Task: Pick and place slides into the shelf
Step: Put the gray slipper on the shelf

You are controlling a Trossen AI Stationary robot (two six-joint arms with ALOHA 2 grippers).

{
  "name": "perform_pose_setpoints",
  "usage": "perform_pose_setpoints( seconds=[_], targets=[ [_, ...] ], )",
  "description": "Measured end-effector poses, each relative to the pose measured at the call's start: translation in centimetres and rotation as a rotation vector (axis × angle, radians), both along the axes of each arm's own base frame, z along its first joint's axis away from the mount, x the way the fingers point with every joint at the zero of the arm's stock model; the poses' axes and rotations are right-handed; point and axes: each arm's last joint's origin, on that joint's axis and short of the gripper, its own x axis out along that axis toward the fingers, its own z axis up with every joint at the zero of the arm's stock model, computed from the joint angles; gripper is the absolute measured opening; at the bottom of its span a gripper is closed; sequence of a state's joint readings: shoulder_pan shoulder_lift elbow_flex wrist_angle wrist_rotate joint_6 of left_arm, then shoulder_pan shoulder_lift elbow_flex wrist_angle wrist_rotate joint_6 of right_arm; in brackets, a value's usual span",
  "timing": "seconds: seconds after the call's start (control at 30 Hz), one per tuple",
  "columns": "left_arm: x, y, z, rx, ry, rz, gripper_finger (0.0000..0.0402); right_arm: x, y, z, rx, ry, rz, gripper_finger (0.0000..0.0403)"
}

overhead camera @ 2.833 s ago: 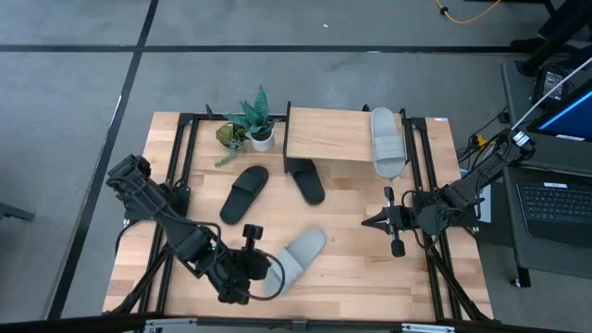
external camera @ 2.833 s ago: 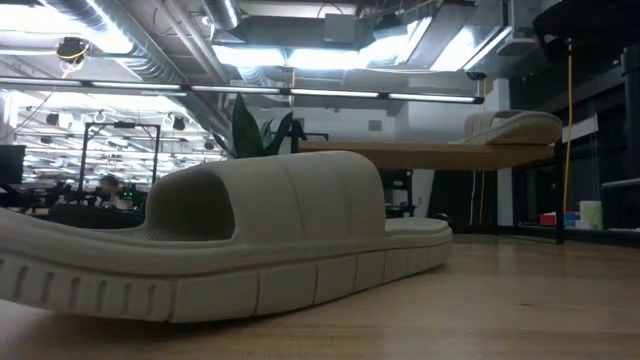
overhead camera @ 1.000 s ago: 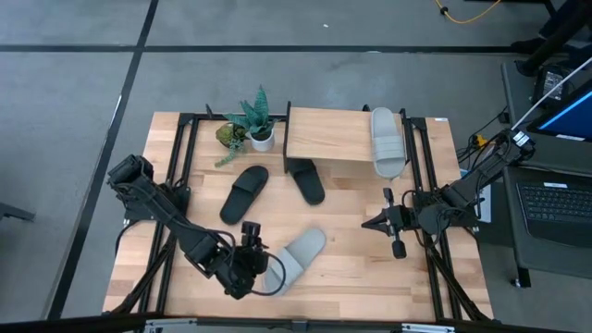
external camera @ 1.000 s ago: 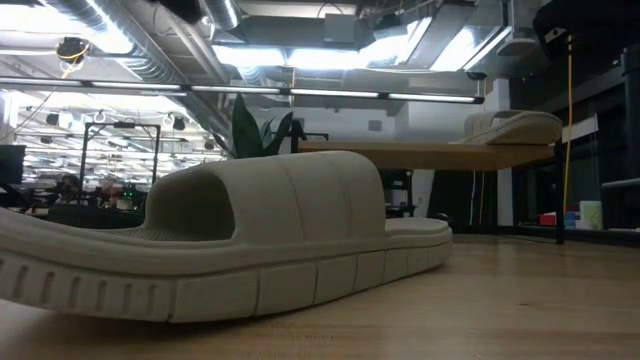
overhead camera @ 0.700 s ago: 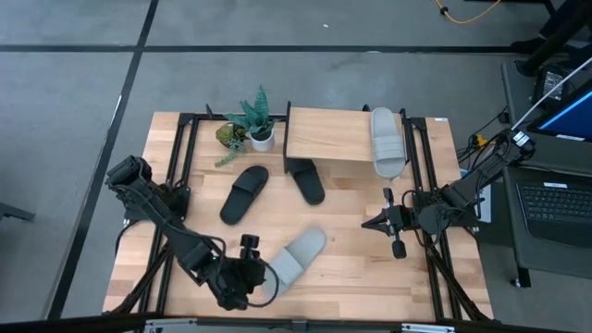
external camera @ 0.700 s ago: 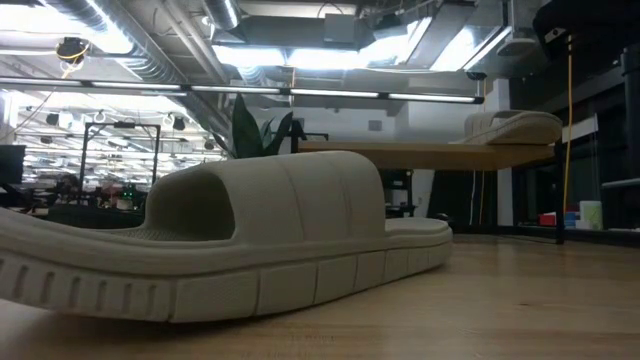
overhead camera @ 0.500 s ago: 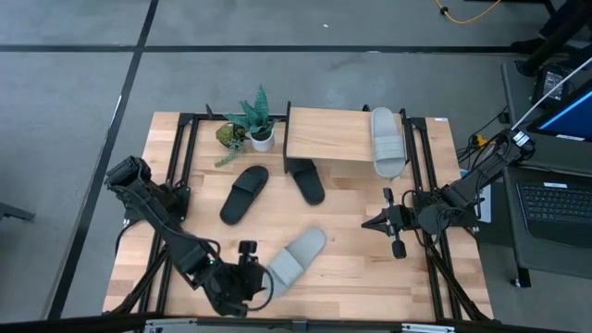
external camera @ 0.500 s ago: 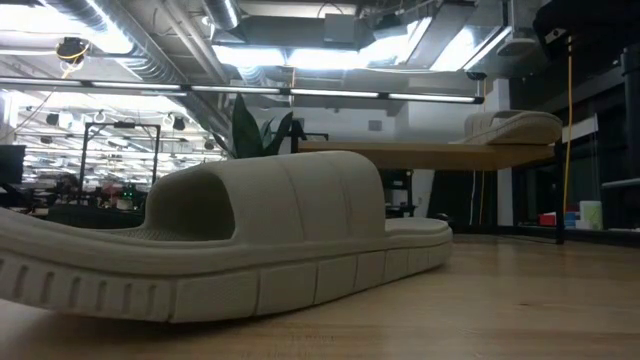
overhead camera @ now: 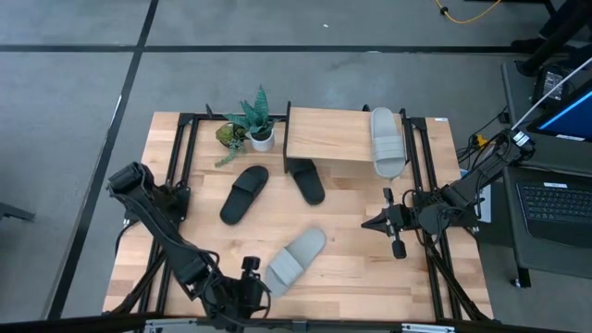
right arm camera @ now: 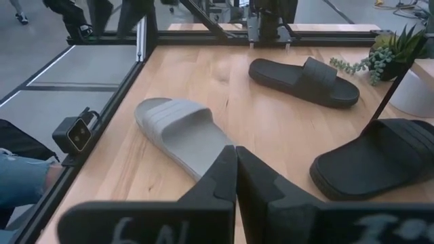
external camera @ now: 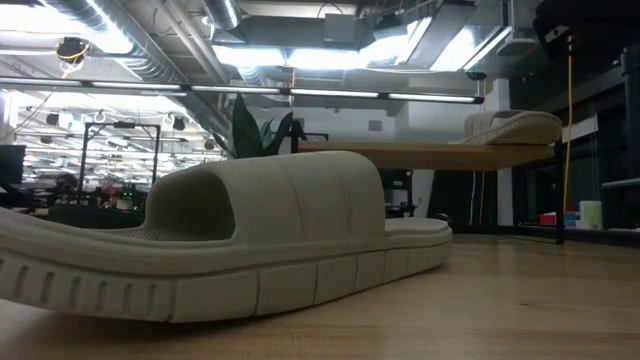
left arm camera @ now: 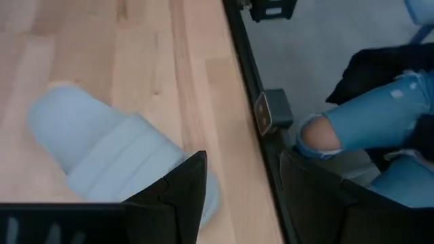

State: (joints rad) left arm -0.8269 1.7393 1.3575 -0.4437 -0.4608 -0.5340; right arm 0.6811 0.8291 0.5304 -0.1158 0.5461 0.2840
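Observation:
A light grey slide (overhead camera: 296,257) lies flat on its sole near the table's near edge; it also fills the low view (external camera: 230,240). My left gripper (overhead camera: 254,294) hovers open just near-left of that slide's end (left arm camera: 102,149), with nothing between its fingers (left arm camera: 243,159). One black slide (overhead camera: 244,192) lies at mid-table. Another black slide (overhead camera: 308,182) has its far end under the shelf (overhead camera: 328,136). A second grey slide (overhead camera: 387,141) rests on the shelf's right end. My right gripper (overhead camera: 379,220) waits shut at the right, above the table.
A potted plant (overhead camera: 252,120) stands at the far edge, left of the shelf. Black frame rails (overhead camera: 180,185) run along both table sides. A person's knee in blue jeans (left arm camera: 366,129) shows just beyond the near edge.
My left gripper has drawn back from the grey slide's end toward the table's near edge and has turned toward that edge, opening. The slide has kept its place.

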Motion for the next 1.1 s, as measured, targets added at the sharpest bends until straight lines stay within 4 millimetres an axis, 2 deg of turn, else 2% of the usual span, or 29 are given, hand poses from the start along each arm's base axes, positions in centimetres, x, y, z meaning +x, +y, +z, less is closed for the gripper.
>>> perform_pose_setpoints(
  seconds=[0.43,0.73,1.1],
  targets=[
    [0.8,-0.5,-2.7,0.069,0.072,-0.043,0.0179,0.0,0.0,0.0,-0.006,-0.003,0.002,0.0006],
    [1.9,-0.9,-6.2,0.202,0.152,-0.154,0.0179,0.2,0.1,-0.2,-0.038,0.007,0.011,0.0006],
    [2.8,-0.5,-9.6,0.319,0.243,-0.209,0.0179,0.9,0.7,-1.3,-0.049,0.060,0.000,0.0006]
  ],
)
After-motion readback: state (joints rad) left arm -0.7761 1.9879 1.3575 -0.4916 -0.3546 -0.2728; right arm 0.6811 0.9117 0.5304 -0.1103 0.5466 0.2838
